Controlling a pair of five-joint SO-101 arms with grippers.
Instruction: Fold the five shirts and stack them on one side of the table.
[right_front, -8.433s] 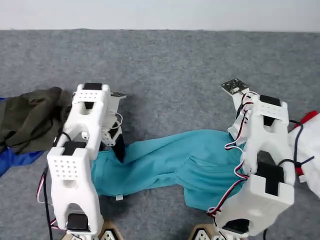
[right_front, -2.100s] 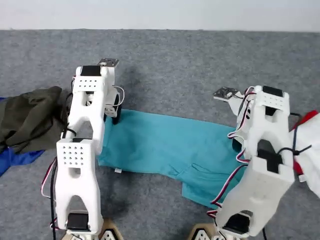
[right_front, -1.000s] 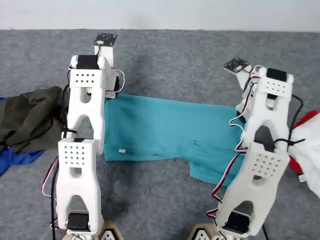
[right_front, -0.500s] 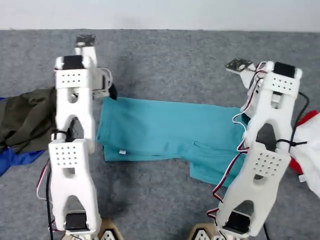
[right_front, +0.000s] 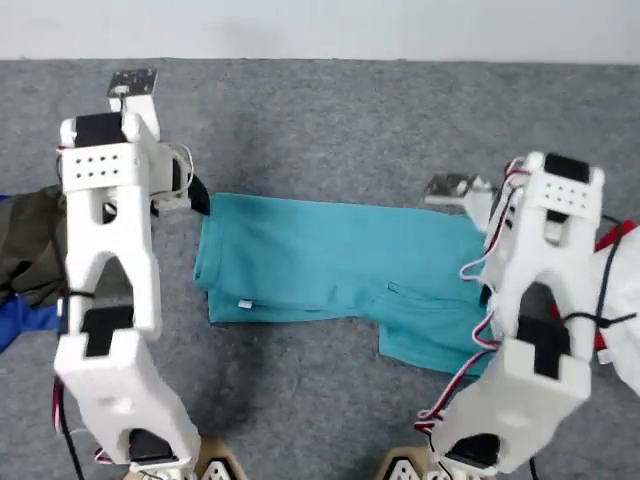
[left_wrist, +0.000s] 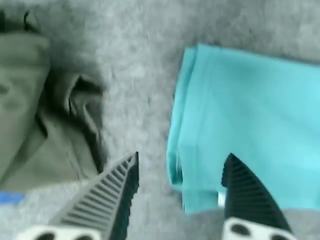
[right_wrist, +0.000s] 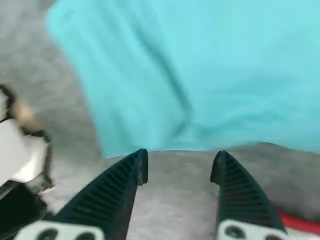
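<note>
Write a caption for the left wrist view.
Open left tool above the folded edge of the teal shirt, an olive shirt crumpled beside it on the grey table.

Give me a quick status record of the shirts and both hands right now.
teal shirt: spread flat between the arms, partly folded
olive shirt: crumpled, far left
blue shirt: peeking out beside the olive shirt, unfolded
white and red garment: bunched, far right
left hand: open, empty, over the teal shirt's olive-side end
right hand: open, empty, over its opposite end
stack: none yet
</note>
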